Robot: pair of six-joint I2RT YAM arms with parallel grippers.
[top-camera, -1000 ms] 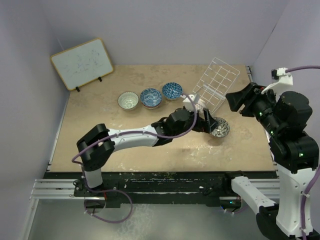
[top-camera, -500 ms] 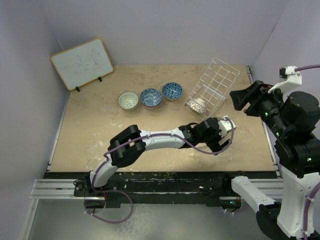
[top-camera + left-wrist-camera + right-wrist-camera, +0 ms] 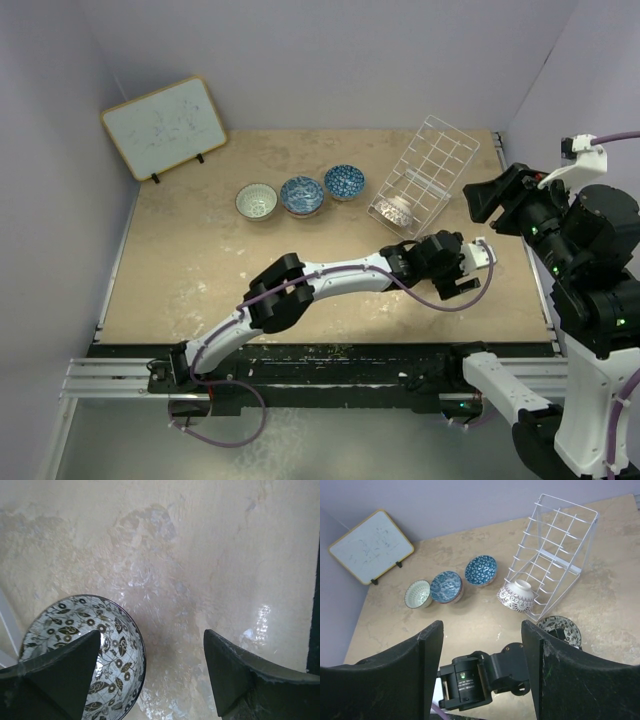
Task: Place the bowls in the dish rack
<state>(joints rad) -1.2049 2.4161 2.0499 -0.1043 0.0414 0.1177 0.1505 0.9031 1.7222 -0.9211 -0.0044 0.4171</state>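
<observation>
A grey-speckled bowl (image 3: 85,645) with a dark leaf pattern sits on the table just in front of the white wire dish rack (image 3: 428,165). My left gripper (image 3: 151,632) is open over the bowl's rim, one finger (image 3: 55,675) above its inside and the other (image 3: 240,675) over bare table. In the top view the left gripper (image 3: 452,263) hides that bowl. One white patterned bowl (image 3: 398,210) lies tilted at the rack's front end. Three bowls stand in a row: white (image 3: 257,201), blue (image 3: 301,195), dark blue (image 3: 344,182). My right gripper (image 3: 481,625) is open and empty, held high at the right.
A framed whiteboard (image 3: 165,125) leans at the back left. The purple walls close in the back and both sides. The left arm (image 3: 330,280) stretches across the table's front middle. The table's dark front edge (image 3: 315,605) runs close to the left gripper.
My left gripper has moved away from the rack, rightward and toward the front, and now hangs open over the speckled bowl. The right arm shifted slightly.
</observation>
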